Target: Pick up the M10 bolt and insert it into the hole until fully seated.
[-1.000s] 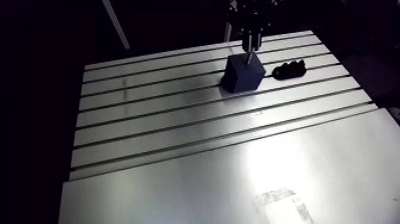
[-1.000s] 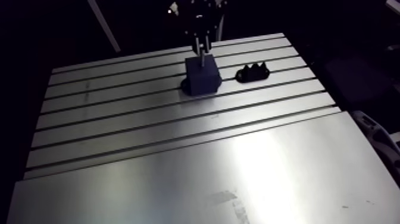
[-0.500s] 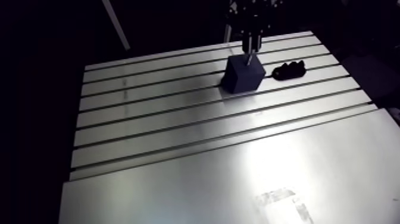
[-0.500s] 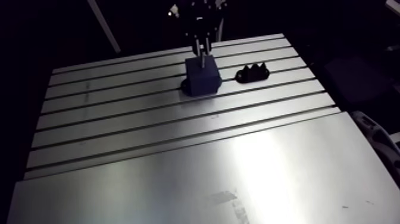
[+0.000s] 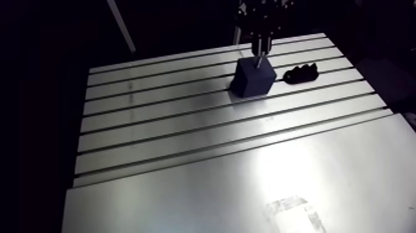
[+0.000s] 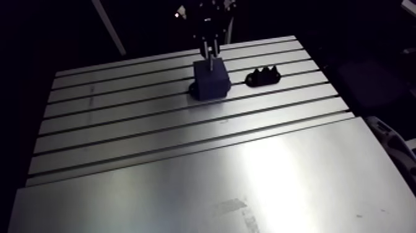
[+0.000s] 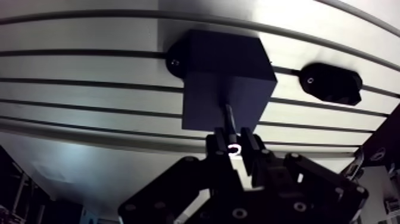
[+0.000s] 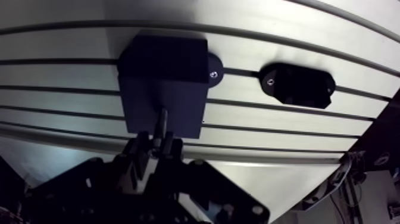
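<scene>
A dark blue block (image 5: 252,79) stands on the slotted aluminium table (image 5: 186,136) near its far edge. My gripper (image 7: 234,143) hangs right over the block's top and is shut on the M10 bolt (image 7: 228,119). The bolt's thin shank points down from between the fingers (image 8: 141,150) toward the block (image 7: 223,83). Its tip meets the block's top face; the hole itself is hidden in the dark surface. In the arm view the bolt (image 6: 210,61) shows as a short pale pin above the block (image 6: 211,79).
A low black holder (image 5: 301,73) with a toothed top lies on the table just to the right of the block, also seen beside the gripper in the wrist view as a black holder (image 7: 330,83). A smooth metal plate (image 6: 204,186) covers the near half.
The gripper and bolt stay over the block, with at most a slight shift upward. The block and holder have not moved.
</scene>
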Robot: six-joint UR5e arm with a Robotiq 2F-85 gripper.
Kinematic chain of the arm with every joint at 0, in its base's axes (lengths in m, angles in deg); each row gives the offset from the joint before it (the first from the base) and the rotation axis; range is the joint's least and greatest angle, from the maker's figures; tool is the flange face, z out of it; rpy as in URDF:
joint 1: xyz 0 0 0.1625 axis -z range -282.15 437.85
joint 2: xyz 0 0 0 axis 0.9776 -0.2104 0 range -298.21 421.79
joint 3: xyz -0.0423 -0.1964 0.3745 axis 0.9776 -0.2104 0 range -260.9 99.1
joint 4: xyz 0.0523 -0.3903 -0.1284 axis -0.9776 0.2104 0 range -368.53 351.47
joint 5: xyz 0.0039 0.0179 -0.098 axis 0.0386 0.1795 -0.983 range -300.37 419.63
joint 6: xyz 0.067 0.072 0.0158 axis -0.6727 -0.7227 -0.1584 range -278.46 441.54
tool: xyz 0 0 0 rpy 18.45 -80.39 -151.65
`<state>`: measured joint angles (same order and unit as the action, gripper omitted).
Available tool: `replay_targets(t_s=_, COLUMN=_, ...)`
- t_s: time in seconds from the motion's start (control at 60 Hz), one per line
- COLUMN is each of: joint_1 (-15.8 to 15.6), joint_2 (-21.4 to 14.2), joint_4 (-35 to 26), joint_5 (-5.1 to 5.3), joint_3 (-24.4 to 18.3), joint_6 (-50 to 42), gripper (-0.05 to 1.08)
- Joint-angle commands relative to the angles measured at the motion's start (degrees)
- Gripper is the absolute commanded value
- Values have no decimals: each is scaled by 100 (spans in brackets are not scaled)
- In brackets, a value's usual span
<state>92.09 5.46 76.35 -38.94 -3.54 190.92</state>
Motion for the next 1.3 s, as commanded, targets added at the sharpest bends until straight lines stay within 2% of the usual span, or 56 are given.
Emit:
replay_targets(t_s=0.017, joint_1=-17, joint_2=-13, joint_4=58, joint_5=0, joint_3=10, joint_6=0, gripper=108)
replay_targets(t_s=1.3, joint_1=-26, joint_2=-127, joint_4=226, joint_5=0, joint_3=299, joint_6=26, gripper=106)
